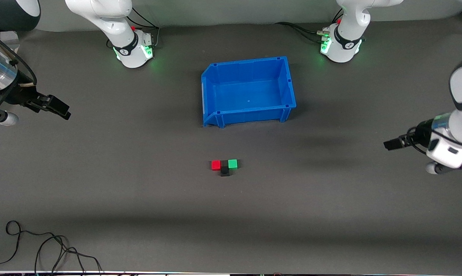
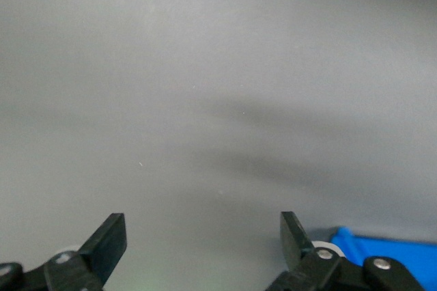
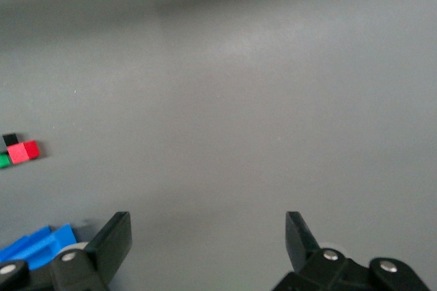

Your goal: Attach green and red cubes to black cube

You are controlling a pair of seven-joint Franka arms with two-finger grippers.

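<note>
the blue bin [image 1: 249,91] is hard smooth plastic with nothing in it, sitting on the matte dark grey table [image 1: 138,199]. nearer the front camera than the bin, the red cube [image 1: 216,165] and green cube [image 1: 232,164] flank the black cube [image 1: 225,169], all touching. left gripper [image 1: 390,144] and right gripper [image 1: 65,111] both hang well away from the bin, fingers spread apart, holding nothing.
</note>
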